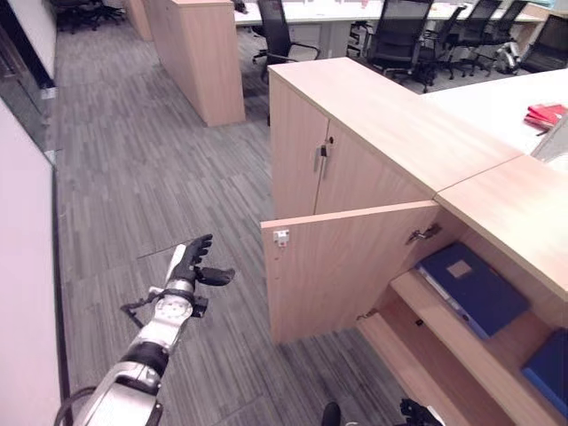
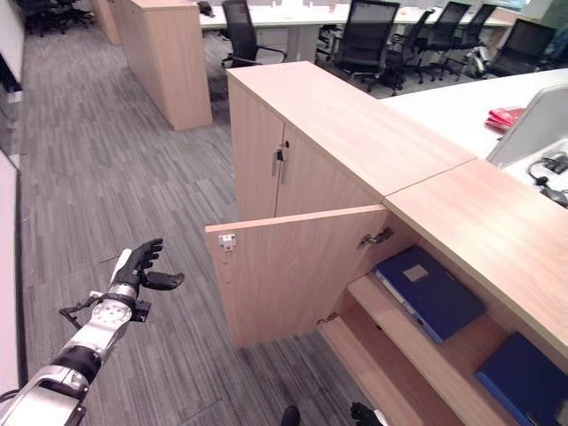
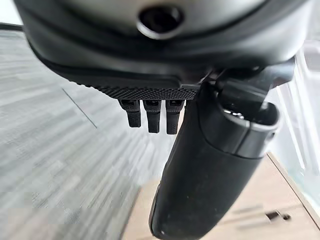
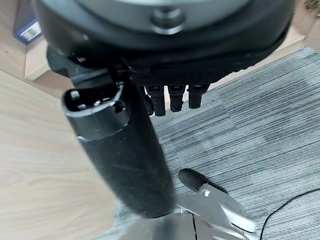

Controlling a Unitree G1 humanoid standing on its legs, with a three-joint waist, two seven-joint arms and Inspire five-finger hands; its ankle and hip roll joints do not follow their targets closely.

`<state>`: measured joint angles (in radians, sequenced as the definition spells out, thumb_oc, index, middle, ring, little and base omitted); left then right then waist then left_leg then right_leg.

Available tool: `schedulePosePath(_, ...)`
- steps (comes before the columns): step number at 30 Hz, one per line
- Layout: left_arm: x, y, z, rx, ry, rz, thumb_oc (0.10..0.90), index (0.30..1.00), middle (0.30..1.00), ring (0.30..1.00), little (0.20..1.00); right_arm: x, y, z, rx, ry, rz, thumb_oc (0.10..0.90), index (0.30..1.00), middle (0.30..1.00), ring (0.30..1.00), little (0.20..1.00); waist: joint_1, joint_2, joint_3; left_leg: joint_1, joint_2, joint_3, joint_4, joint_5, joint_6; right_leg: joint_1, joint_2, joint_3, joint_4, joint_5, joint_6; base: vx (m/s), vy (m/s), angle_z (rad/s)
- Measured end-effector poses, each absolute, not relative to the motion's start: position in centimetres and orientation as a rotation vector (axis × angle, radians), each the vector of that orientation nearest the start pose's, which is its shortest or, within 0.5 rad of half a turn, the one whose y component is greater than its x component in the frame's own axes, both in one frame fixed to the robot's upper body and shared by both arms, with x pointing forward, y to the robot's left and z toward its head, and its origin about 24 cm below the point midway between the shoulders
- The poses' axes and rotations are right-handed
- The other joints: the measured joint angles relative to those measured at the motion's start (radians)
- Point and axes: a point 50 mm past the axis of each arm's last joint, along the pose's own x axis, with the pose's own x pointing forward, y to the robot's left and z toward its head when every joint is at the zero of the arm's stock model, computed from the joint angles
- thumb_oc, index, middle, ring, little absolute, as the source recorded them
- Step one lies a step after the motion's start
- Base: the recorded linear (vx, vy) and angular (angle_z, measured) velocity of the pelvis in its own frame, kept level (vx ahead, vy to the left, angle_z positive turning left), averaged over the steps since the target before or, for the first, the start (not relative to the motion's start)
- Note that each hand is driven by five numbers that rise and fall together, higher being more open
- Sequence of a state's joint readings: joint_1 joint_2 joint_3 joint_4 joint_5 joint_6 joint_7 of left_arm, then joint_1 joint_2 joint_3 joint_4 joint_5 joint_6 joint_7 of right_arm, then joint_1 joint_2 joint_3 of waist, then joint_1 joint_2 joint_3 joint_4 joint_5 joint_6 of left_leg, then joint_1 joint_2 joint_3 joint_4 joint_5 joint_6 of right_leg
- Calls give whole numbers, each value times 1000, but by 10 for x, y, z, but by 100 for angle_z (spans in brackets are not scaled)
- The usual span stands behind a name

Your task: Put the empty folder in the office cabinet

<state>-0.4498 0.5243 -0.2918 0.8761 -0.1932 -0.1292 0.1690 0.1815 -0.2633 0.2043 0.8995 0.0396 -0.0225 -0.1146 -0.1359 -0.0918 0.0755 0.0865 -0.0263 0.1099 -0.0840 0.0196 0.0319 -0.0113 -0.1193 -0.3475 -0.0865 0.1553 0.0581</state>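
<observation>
With the cabinet door (image 1: 351,266) swung open, we find a blue folder (image 1: 470,286) already lying on the upper shelf (image 1: 444,333), a second blue folder (image 2: 524,380) farther right. Our left hand (image 1: 191,264) hangs empty, fingers relaxed, over the carpet; our right hand (image 4: 172,97) also holds nothing. We judge closing the door comes next.

Grey striped carpet (image 1: 151,177) covers the floor. A tall wooden partition unit (image 1: 200,53) stands far left. Black office chairs (image 1: 399,35) line white desks (image 1: 337,12) at the far side, and a white wall panel (image 1: 22,293) runs along the near left.
</observation>
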Motion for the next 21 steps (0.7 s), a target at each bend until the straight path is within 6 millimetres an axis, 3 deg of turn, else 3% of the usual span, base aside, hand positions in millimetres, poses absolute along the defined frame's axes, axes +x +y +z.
schedulePosePath(3,313,260,9,468,294,153,800,900,900,900,900,82,-227,-150,-336,1069,-68,800,900,900,900,900,-6,-2,0,3,0,16,0,-2,1,-3,1,13,0,1,2,0,13,-14)
schedulePosePath(10,317,223,-3,389,298,85,800,900,900,900,900,77,-227,-152,-338,1099,-72,800,900,900,900,900,-2,-1,1,4,1,21,0,-2,1,-5,2,24,0,2,3,-1,3,-2)
schedulePosePath(19,294,171,-22,269,310,-86,800,900,900,900,900,84,-225,-153,-337,1097,-74,800,900,900,900,900,14,-1,6,3,0,8,0,-2,1,1,-1,9,0,1,4,-15,-4,3)
schedulePosePath(21,292,169,-22,266,302,-102,800,900,900,900,900,82,-225,-154,-336,1100,-75,800,900,900,900,900,24,1,9,3,0,6,0,-2,1,1,-1,7,0,1,4,-19,-4,6)
